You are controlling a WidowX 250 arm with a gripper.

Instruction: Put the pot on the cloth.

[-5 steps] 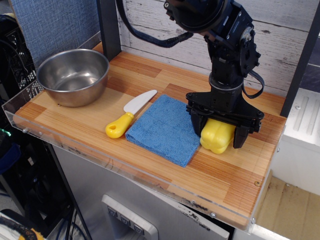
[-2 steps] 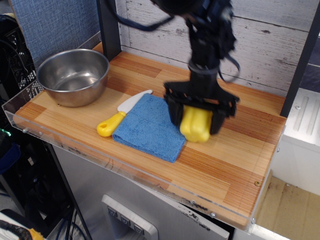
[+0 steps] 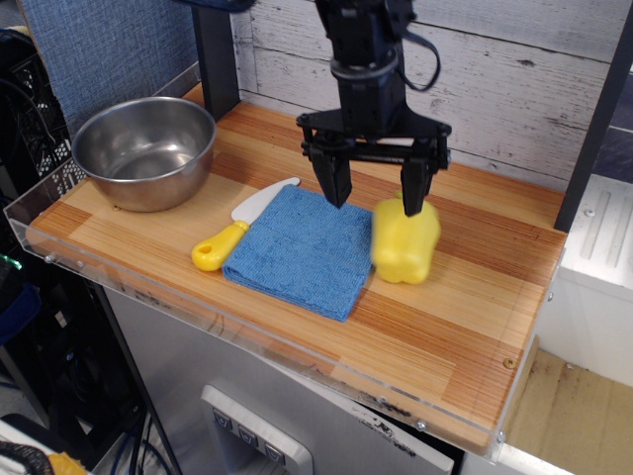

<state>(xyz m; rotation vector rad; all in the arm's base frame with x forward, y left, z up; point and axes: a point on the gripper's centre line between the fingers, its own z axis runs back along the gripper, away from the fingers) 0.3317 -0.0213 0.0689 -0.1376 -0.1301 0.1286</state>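
Legible text, labels, brands, numbers, signs: none. No marking can be read on any object or surface in the view.
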